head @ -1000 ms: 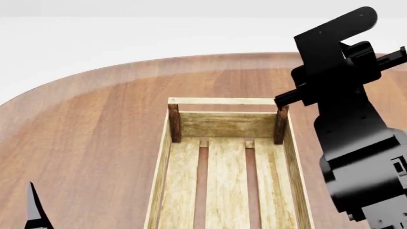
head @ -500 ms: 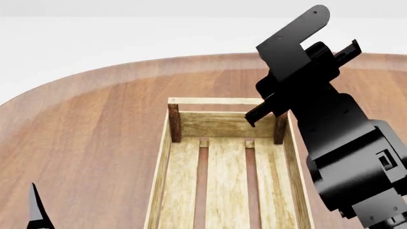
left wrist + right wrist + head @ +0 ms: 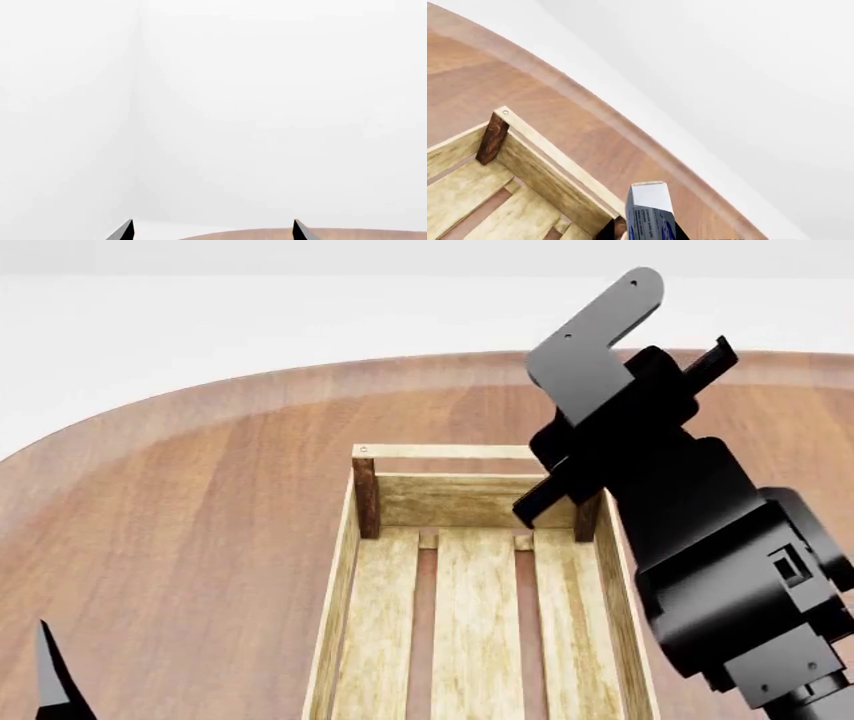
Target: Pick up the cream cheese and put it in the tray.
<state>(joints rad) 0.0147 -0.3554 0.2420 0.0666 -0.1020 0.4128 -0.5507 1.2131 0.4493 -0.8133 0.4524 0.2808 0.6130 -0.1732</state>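
Note:
The cream cheese (image 3: 650,212), a small white-grey box with dark blue print, shows in the right wrist view with my right gripper (image 3: 650,235) shut on it. It hangs above the far right corner post of the tray (image 3: 547,150). In the head view the tray (image 3: 461,452) is a light-wood slatted crate with dark corner posts. My right arm (image 3: 641,440) reaches over that same corner and hides the box there. My left gripper (image 3: 212,232) is open with nothing between its fingers, and one dark fingertip (image 3: 54,680) shows at the lower left.
The tray stands on a round brown wooden table (image 3: 200,490) whose curved far edge (image 3: 627,135) runs just beyond it. A plain white floor and wall lie past the edge. Inside the tray only bare slats show.
My right arm has swung left from beside the tray to over its far right corner, carrying the box. The left fingertip has shifted slightly left in the head view.

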